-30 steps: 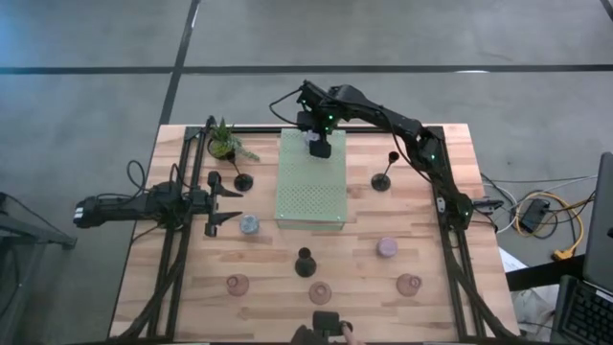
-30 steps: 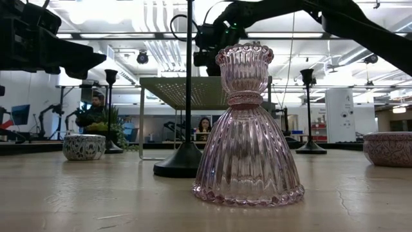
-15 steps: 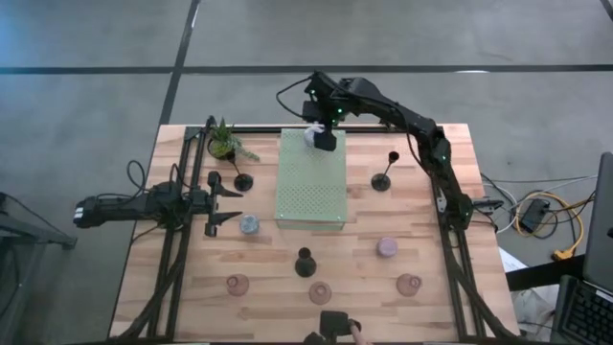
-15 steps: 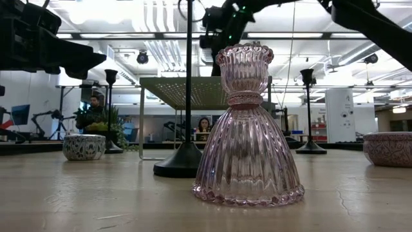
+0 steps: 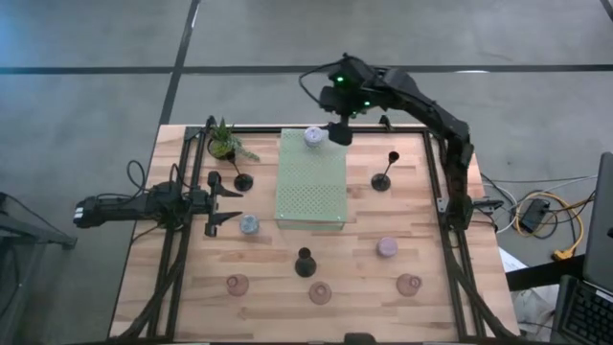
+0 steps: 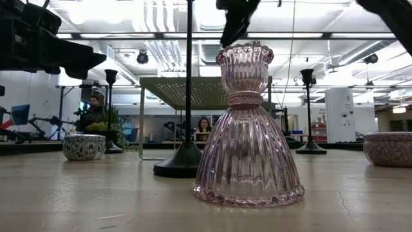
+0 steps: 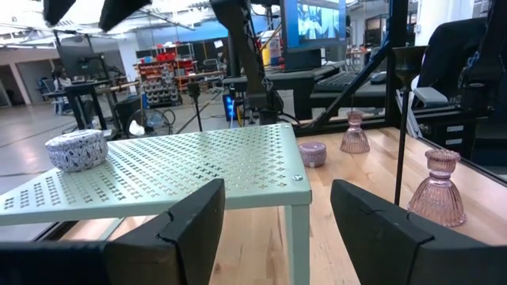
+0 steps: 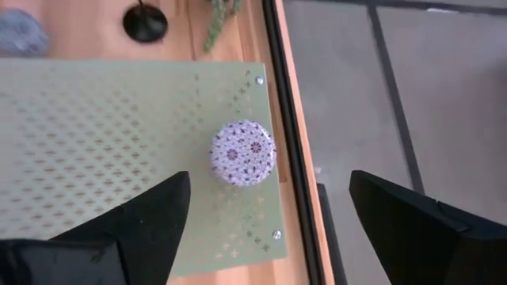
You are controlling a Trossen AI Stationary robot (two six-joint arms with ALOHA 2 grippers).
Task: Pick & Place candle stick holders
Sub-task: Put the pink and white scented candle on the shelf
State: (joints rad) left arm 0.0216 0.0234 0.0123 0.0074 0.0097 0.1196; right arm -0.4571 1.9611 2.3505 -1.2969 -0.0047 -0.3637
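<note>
While the right gripper (image 5: 339,133) hung with its jaws apart and empty near the top centre of the high view, one patterned cup (image 5: 313,136) sat alone on the raised stand's (image 5: 310,187) far edge, just left of it. Three black candlesticks stood on the table (image 5: 278,278) — one (image 5: 240,179) left of the stand, one (image 5: 383,178) right, one (image 5: 305,262) below. Off the stand lay two more cups — a bluish one (image 5: 249,225) and a lilac one (image 5: 387,247) — and three pink (image 5: 237,284) (image 5: 320,292) (image 5: 409,284) glass candle holders along the lower edge. One plant (image 5: 224,142) stood at upper left. The left gripper (image 5: 228,204) waited at the left, parted, holding nothing.
</note>
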